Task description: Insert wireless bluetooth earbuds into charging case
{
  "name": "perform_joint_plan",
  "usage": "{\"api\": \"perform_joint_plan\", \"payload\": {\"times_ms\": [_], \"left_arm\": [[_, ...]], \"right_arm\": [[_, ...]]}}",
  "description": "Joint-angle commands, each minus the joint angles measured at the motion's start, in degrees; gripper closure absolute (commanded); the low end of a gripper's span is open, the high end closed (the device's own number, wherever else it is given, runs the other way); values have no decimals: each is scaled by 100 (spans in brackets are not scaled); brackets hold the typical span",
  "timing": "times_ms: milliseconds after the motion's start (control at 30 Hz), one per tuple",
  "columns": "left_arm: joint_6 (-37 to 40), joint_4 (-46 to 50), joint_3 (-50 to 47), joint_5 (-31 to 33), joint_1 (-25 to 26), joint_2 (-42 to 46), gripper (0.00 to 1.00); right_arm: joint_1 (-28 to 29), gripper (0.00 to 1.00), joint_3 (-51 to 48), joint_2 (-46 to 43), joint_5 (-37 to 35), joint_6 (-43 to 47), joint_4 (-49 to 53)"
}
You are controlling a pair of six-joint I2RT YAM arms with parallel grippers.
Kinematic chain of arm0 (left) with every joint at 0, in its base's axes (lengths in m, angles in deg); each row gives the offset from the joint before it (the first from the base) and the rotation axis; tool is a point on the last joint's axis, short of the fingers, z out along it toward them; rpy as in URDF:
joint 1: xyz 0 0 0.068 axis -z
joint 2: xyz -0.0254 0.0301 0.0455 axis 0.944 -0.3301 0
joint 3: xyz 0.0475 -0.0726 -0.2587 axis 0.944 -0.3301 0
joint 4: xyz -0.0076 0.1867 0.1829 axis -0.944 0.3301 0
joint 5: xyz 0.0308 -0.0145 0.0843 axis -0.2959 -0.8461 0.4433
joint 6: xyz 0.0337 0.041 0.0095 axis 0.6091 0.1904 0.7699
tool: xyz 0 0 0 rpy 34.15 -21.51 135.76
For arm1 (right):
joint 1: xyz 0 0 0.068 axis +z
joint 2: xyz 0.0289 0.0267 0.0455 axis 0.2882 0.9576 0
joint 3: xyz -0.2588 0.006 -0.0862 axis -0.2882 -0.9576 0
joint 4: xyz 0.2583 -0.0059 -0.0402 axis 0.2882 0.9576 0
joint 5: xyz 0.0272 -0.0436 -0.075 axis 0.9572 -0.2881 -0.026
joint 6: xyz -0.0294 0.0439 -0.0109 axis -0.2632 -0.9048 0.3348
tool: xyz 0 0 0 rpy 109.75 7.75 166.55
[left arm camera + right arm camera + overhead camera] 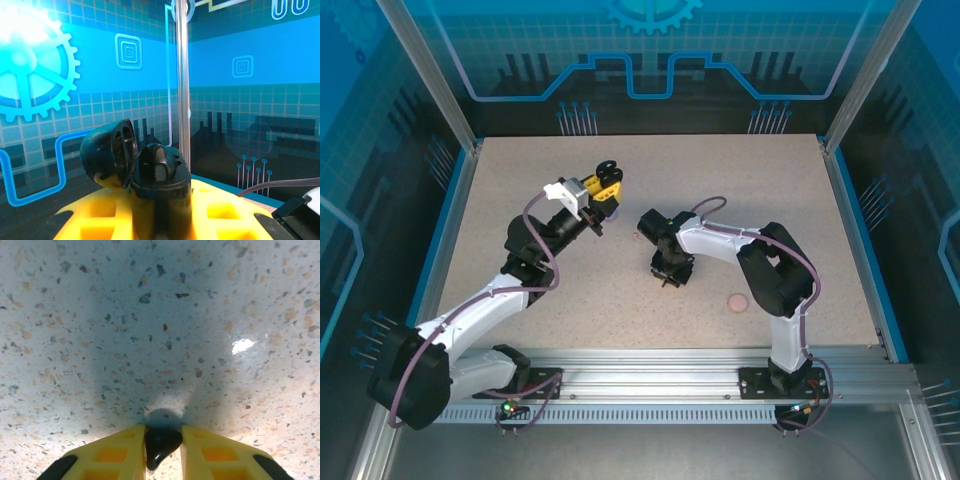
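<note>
A black charging case [161, 200] stands upright between the yellow fingers [220, 210] of my left gripper [160, 220], which is shut on it. Its lid [107, 156] hangs open to the left, and a dark rounded shape sits in its top. In the top view the left gripper [603, 185] holds the case raised above the table's back middle. My right gripper [163, 432] points down at the tabletop, its yellow fingers open on both sides of a small glossy black earbud [160, 446]. In the top view the right gripper [670, 277] is low at the table's centre.
A small pale pink round object [737, 301] lies on the speckled table [780, 200] to the right of the right gripper. Blue rails and blue patterned walls enclose the table. The arm bases sit on the metal rail [650, 385] at the near edge.
</note>
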Motion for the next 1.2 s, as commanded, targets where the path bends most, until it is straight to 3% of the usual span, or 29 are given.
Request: {"api": "perform_joint_plan", "payload": {"times_ms": [0,367,733,933,1167], "left_arm": [[-80,-312,-43,-27,-35,29,100],[-178,-212,-15,-234,-36,58,100],[-284,69,-13,-633,-27,283,100],[-363,146,1,-878,-19,276,100],[-244,423,66,-1098,-10,243,100]], "right_arm": [[-45,80,-47,84,41,81,-260],[-86,85,-161,-678,-518,1143,-714],[-271,85,456,-2222,-1212,3522,-948],[-413,84,1127,-2878,-971,4515,-1202],[-459,84,2054,-3028,-304,5364,-1355]]}}
